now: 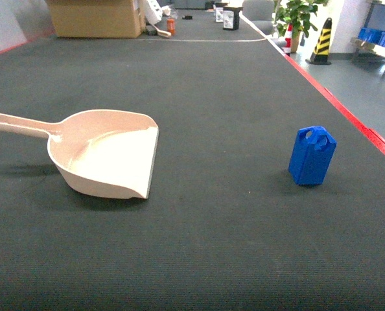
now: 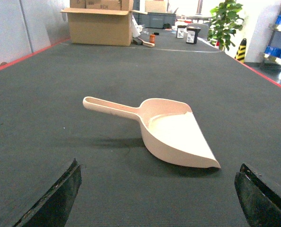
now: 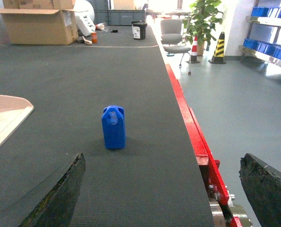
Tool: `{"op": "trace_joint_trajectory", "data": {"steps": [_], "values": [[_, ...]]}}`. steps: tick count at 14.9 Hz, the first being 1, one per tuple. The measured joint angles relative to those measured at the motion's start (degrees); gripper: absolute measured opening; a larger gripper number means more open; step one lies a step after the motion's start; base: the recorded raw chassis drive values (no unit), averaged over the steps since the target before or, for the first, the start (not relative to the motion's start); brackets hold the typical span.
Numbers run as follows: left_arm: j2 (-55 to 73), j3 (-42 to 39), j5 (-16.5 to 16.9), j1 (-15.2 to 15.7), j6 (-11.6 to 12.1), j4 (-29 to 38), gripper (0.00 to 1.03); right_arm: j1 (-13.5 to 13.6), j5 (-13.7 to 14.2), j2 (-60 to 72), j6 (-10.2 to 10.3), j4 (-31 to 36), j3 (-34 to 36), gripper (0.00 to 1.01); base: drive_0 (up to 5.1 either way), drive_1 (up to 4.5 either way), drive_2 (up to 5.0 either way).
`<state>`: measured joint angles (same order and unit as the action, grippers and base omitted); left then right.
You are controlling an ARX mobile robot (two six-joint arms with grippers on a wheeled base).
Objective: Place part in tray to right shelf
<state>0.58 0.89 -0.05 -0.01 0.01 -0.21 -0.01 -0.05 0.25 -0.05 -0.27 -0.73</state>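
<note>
Dark mat [image 1: 199, 246] holds hollow tray [image 1: 108, 155], upright part [image 1: 312, 155] well apart; both claws released

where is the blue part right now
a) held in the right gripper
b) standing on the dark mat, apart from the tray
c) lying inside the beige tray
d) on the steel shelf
b: the blue part stands upright on the dark mat, well right of the empty tray, with no gripper touching it.

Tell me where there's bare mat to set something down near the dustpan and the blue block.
The widest bare patch lies between the dustpan and the blue block. The near mat is bare too. Right of the block, the red edge is close.
</note>
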Motion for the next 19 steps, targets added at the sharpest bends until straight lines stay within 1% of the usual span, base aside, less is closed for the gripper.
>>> {"op": "trace_joint_trajectory", "data": {"steps": [19], "values": [[0.00,0.00,0.00,0.00,0.00,0.00,0.98,0.00,0.00,0.00,0.00,0.00,0.00,0.98,0.0,0.00,0.0]]}}
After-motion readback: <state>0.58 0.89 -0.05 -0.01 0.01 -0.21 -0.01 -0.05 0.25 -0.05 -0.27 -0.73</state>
